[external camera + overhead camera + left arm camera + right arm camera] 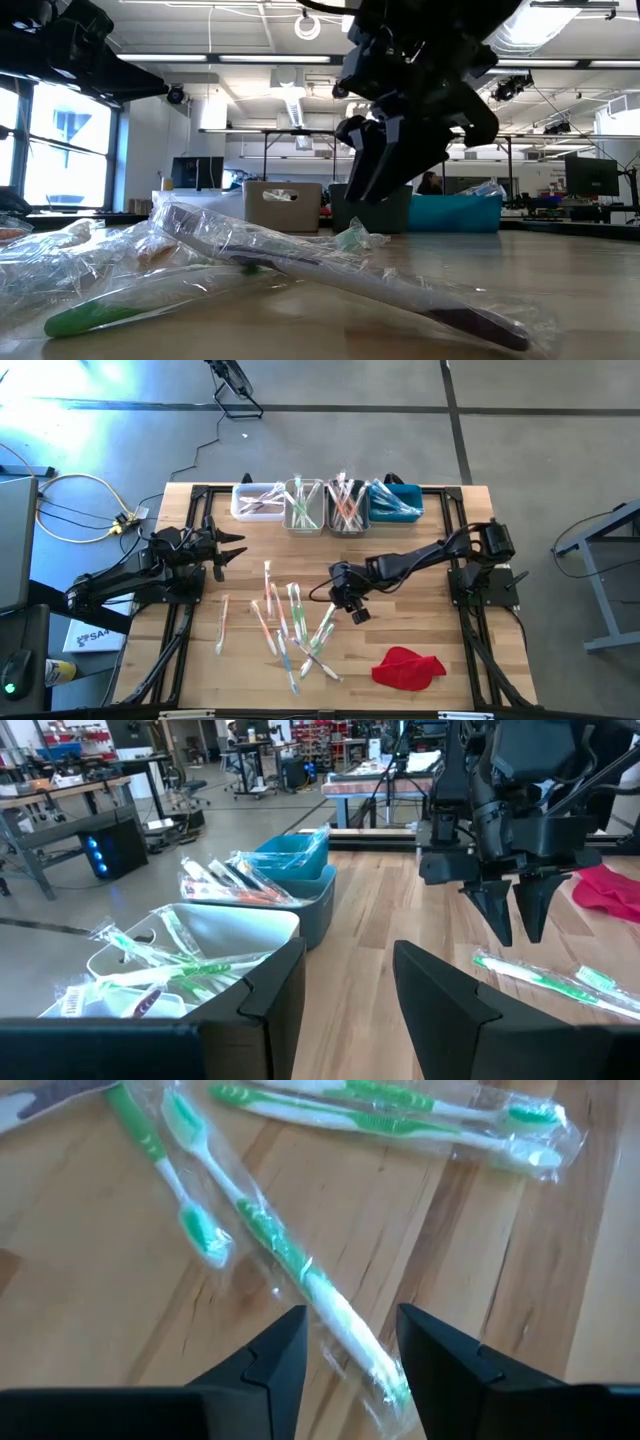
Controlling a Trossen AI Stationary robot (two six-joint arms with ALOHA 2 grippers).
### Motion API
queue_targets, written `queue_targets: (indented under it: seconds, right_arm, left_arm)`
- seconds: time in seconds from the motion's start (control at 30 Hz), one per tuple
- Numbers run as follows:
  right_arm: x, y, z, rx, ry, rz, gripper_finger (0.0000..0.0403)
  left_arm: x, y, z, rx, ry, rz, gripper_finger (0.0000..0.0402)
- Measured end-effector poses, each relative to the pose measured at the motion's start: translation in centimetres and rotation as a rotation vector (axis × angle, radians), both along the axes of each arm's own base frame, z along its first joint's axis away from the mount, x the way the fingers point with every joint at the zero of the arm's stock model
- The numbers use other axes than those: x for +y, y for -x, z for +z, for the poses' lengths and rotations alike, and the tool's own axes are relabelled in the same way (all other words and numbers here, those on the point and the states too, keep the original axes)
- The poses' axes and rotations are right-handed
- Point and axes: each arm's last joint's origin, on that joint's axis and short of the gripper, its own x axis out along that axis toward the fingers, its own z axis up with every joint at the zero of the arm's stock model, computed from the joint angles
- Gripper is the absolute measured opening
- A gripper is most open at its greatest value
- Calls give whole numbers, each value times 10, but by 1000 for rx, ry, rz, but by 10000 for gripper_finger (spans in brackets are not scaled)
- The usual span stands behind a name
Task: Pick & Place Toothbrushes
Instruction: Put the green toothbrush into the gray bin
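The right gripper (350, 1342) hangs low over the tabletop (420, 560), jaws apart and empty, straddling a green-and-white wrapped toothbrush (300, 1275) at the right edge of the loose pile (290, 625). This looks like the reach before a pick: next, lower and close squarely across the handle. The left gripper (345, 985) waits at the left side, jaws apart, facing the bins (325, 505).

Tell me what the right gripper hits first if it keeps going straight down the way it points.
Most likely the green-and-white wrapped toothbrush lying on the table right below the right gripper; its open fingers straddle it. How far above it the tips hang is hard to judge.
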Motion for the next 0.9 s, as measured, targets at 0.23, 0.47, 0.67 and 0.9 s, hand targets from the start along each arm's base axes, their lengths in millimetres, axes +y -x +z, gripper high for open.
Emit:
queue_targets:
  seconds: [0.23,0.47,0.67,0.9]
  right_arm:
    - [1,-6,-25,41,-3,5,148]
    - [1,-9,-41,74,-5,7,148]
    - [1,-9,-41,78,0,5,148]
    - [1,-10,-42,83,-22,-34,148]
  left_arm:
    - [0,0,0,4,-2,1,150]
    - [0,0,-1,7,-3,1,150]
    - [0,0,-1,7,-3,-1,150]
    - [0,0,-1,7,-3,-1,150]
